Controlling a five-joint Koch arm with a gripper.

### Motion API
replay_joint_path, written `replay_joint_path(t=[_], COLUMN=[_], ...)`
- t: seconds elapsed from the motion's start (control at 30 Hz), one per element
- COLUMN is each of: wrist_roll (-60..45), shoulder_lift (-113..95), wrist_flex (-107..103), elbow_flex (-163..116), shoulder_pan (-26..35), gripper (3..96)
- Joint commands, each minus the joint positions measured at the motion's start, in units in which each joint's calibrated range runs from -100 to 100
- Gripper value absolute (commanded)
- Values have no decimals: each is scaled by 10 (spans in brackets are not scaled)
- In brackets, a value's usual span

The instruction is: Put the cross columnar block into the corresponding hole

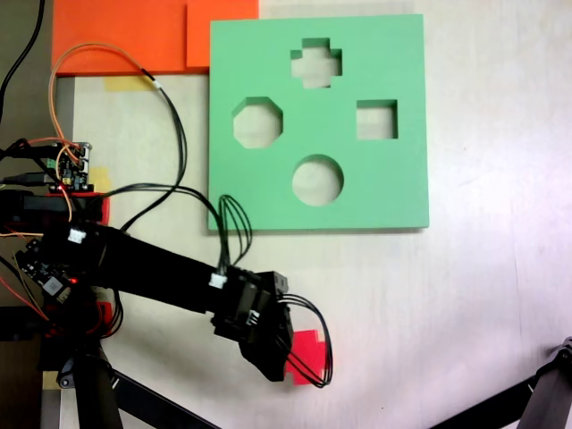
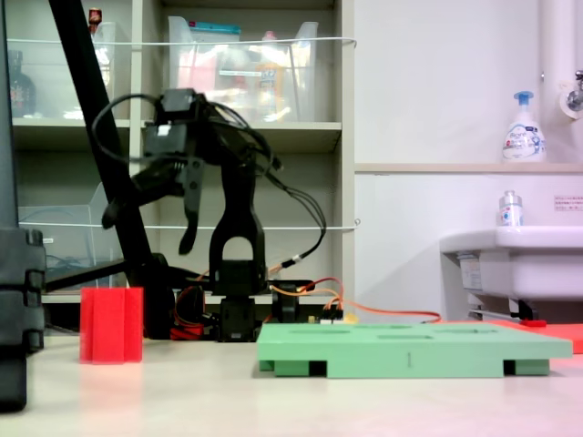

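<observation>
The cross columnar block (image 2: pixel 111 325) is a small bright red foam piece standing upright on the table, at the second exterior view's left. In the first exterior view the block (image 1: pixel 308 353) shows only partly, under the arm's head. My gripper (image 2: pixel 146 235) hangs open well above the block, fingers spread and pointing down with nothing between them. From above, the gripper (image 1: pixel 279 353) covers the block's left part. The green board (image 1: pixel 407 179) lies flat farther up, and the corresponding hole (image 1: pixel 315 63), plus-shaped, is near its top edge.
The board also has octagonal (image 1: pixel 257 122), square (image 1: pixel 376 120) and round (image 1: pixel 317 180) cutouts. Orange foam sheets (image 1: pixel 125 36) lie at the top left, beside a circuit board (image 1: pixel 71 165) with loose wires. Black stand legs (image 1: pixel 536 402) cross the bottom right corner. A sink (image 2: pixel 510 259) stands at the right.
</observation>
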Motion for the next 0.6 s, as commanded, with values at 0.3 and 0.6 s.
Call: replay_joint_path(t=[0.3,0.6], wrist_roll=[-22,-26], shoulder_lift=[206,310], wrist_flex=[-20,-18], elbow_flex=[97,116], shoulder_pan=[-18,-27], gripper=[834,833])
